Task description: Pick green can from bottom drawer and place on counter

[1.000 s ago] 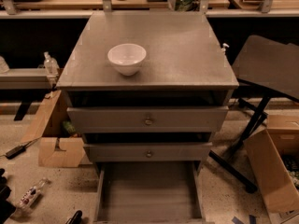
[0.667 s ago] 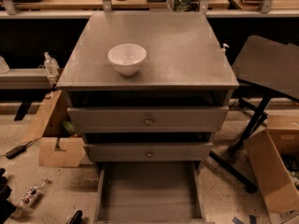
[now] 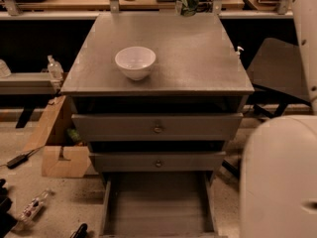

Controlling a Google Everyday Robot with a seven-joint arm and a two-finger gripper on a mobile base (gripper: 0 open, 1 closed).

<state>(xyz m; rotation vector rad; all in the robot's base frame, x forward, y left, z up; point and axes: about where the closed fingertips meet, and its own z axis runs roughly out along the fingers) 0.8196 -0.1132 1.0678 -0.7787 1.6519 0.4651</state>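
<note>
The bottom drawer (image 3: 157, 202) is pulled open below the cabinet, and the part of its flat grey floor that shows holds nothing. The green can is visible at the top of the camera view. The counter (image 3: 198, 58) is the grey speckled cabinet top; a white bowl (image 3: 135, 62) stands on its left front part. The gripper is out of view. Only white parts of my arm show: a big rounded shell (image 3: 280, 177) at the lower right and a link (image 3: 303, 33) running up the right edge.
Two shut drawer fronts with brass knobs (image 3: 158, 129) sit above the open drawer. The green can shows behind the counter's back edge. A cardboard box (image 3: 64, 160), a charger and small items lie on the floor at the left. A dark chair (image 3: 277, 71) stands at the right.
White arm parts have come into view on the right and now cover the chair legs and the floor there. The cabinet, bowl and drawer have not moved.
</note>
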